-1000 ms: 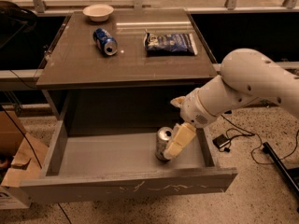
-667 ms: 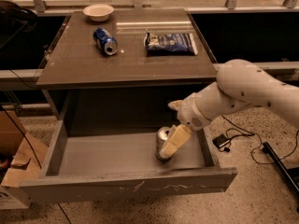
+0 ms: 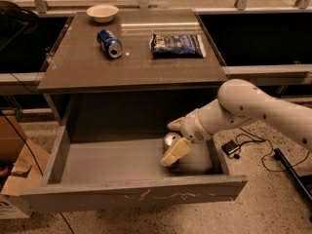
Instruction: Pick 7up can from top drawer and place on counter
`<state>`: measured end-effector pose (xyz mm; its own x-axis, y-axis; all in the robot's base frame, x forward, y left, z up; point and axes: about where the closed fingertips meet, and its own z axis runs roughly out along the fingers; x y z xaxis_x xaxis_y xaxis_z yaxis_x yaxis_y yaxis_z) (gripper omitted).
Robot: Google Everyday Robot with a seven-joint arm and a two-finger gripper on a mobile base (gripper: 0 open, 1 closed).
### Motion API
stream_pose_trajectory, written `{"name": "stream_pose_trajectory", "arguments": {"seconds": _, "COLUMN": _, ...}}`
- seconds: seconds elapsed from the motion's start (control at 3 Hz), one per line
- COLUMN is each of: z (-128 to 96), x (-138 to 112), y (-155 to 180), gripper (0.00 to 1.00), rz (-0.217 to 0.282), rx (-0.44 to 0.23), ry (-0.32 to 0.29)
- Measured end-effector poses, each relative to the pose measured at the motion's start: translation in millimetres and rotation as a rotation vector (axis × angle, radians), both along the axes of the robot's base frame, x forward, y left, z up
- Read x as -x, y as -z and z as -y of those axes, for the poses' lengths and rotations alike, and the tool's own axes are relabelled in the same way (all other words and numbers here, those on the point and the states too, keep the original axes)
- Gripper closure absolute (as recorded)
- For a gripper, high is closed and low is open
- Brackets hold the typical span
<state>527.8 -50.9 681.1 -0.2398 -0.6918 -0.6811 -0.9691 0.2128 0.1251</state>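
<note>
The 7up can [image 3: 169, 140] stands upright in the open top drawer [image 3: 131, 195], at the right of the drawer floor, showing its shiny metal top. My gripper [image 3: 175, 139] has come in from the right and is down in the drawer, open, with one finger [image 3: 176, 152] in front of the can and the other finger [image 3: 175, 125] behind it. The near finger hides the can's lower front. The counter [image 3: 87, 67] is the brown table top above the drawer.
On the counter lie a blue can [image 3: 109, 43] on its side, a dark blue snack bag [image 3: 177, 45] and a white bowl [image 3: 102, 12] at the back. A cardboard box [image 3: 14, 172] stands left of the drawer. Cables [image 3: 231, 147] lie on the floor at the right.
My arm has lowered and moved slightly left, bringing the fingers down around the can. The can stays in about the same spot in the drawer.
</note>
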Motion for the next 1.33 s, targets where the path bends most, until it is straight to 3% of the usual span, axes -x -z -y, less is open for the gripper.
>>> {"name": "stream_pose_trajectory", "arguments": {"seconds": 0.67, "z": -11, "x": -5, "y": 17, "gripper": 0.65, "rz": -0.035, "rx": -0.026, "ry": -0.014}}
{"name": "stream_pose_trajectory", "arguments": {"seconds": 1.0, "z": -14, "x": -16, "y": -25, "gripper": 0.96, "rz": 0.027, "rx": -0.071, "ry": -0.061}}
{"name": "stream_pose_trajectory", "arguments": {"seconds": 1.33, "z": -17, "x": -25, "y": -95, "gripper": 1.0, "rz": 0.138, "rx": -0.08, "ry": -0.135}}
